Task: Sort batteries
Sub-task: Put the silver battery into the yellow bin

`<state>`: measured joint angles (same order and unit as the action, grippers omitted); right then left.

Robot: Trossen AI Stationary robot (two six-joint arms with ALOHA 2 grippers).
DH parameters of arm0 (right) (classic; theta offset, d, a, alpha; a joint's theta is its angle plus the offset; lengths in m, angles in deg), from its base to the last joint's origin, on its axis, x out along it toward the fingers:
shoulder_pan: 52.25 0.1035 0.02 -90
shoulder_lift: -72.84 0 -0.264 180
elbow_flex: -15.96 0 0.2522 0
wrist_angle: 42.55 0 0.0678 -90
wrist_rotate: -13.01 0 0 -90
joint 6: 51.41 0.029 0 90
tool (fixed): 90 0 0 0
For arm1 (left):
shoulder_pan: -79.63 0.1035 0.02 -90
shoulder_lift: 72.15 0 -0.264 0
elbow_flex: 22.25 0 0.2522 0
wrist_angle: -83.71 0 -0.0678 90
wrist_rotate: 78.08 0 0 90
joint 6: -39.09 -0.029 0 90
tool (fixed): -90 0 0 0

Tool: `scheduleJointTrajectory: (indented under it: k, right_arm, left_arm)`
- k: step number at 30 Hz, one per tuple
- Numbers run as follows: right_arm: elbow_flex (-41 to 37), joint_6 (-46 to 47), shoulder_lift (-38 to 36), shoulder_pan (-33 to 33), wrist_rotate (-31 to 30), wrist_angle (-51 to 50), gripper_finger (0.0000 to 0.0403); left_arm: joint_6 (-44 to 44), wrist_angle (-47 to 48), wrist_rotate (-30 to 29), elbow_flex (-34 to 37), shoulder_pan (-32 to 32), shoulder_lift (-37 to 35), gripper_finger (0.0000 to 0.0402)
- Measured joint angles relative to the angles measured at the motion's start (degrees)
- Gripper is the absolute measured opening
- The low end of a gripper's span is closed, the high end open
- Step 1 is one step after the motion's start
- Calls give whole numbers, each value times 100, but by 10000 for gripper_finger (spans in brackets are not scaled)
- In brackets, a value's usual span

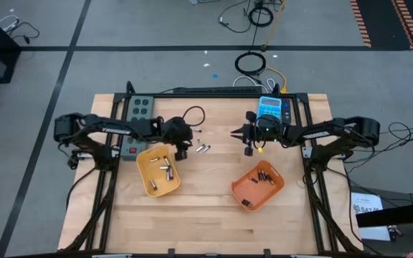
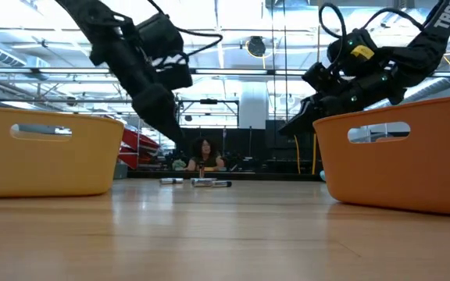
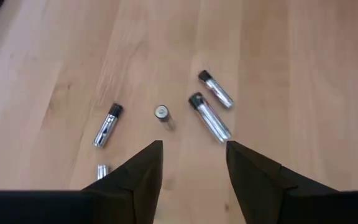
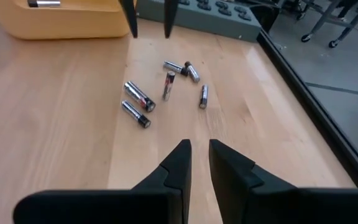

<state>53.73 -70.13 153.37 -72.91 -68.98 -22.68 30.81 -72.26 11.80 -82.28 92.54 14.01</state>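
Note:
Several loose batteries (image 3: 210, 117) lie flat on the wooden table between the two trays; they also show in the right wrist view (image 4: 140, 95) and the high view (image 1: 203, 148). My left gripper (image 3: 193, 149) hangs open just above the table on their near-left side, beside the yellow tray (image 1: 149, 188), touching nothing. That tray holds several batteries (image 1: 165, 168). My right gripper (image 4: 198, 146) hovers to the right of the loose batteries with only a narrow gap between its fingers and nothing in it. The orange tray (image 1: 244, 188) holds small dark batteries (image 1: 264, 177).
At the far edge stand a grey power strip (image 1: 140, 109) and a blue calculator (image 1: 271, 107), with a black cable loop (image 1: 194, 115) between them. Bare wood lies in front of the trays. A person (image 2: 203, 152) sits far behind the table.

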Motion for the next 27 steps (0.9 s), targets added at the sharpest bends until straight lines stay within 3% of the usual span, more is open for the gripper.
scheduleJointTrajectory:
  k: [7, 14, 27]
  right_arm:
    - [0, -2, 493, 0, 120, 545, 47]
    - [0, -4, 636, -68, 133, 653, 47]
    - [0, -2, 632, -107, 133, 644, 47]
  left_arm:
    - [42, -607, 240, 1, 314, 483, 212]
    - [184, -1001, 992, 3, 597, 876, 212]
    - [39, -1936, 1043, 5, 620, 1585, 196]
